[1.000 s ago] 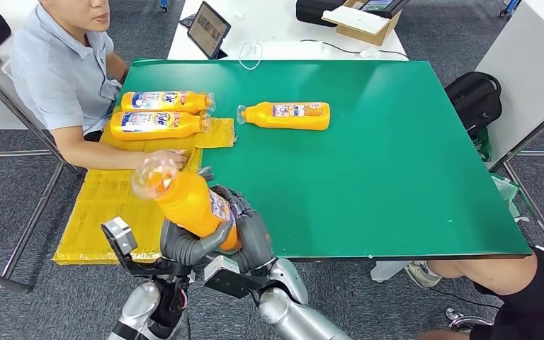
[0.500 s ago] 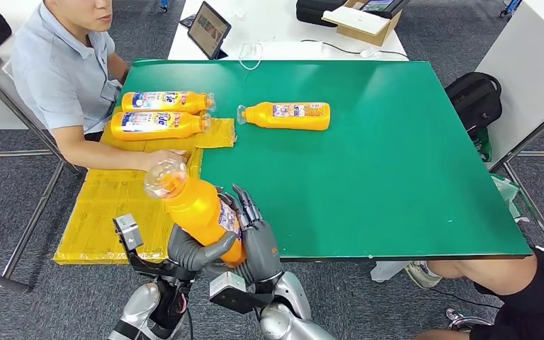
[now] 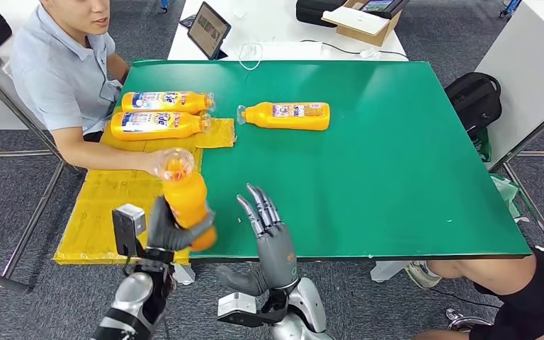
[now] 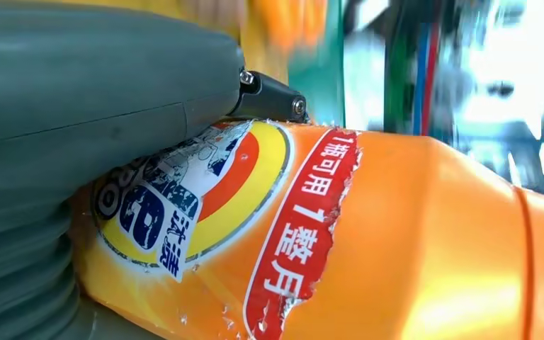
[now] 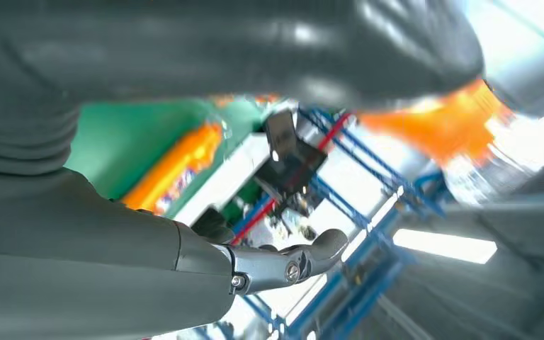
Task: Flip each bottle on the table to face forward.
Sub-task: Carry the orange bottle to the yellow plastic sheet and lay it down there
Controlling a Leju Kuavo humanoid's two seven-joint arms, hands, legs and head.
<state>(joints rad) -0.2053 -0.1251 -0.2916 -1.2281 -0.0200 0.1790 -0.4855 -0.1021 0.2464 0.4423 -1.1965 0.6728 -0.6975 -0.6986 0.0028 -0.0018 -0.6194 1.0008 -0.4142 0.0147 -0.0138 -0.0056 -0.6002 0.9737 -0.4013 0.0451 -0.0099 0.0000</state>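
Bottle (image 3: 184, 198) upright in left robot hand (image 3: 164, 228), right robot hand (image 3: 270, 237) spread beside

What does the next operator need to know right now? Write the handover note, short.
Left hand grips an orange bottle upright over the table's near-left edge. Right hand is open beside it, holding nothing.
Two bottles lie side by side on the yellow sheet by the seated person. One bottle lies alone on the green table.
Left: set down the held bottle, then flip the lone bottle if needed.
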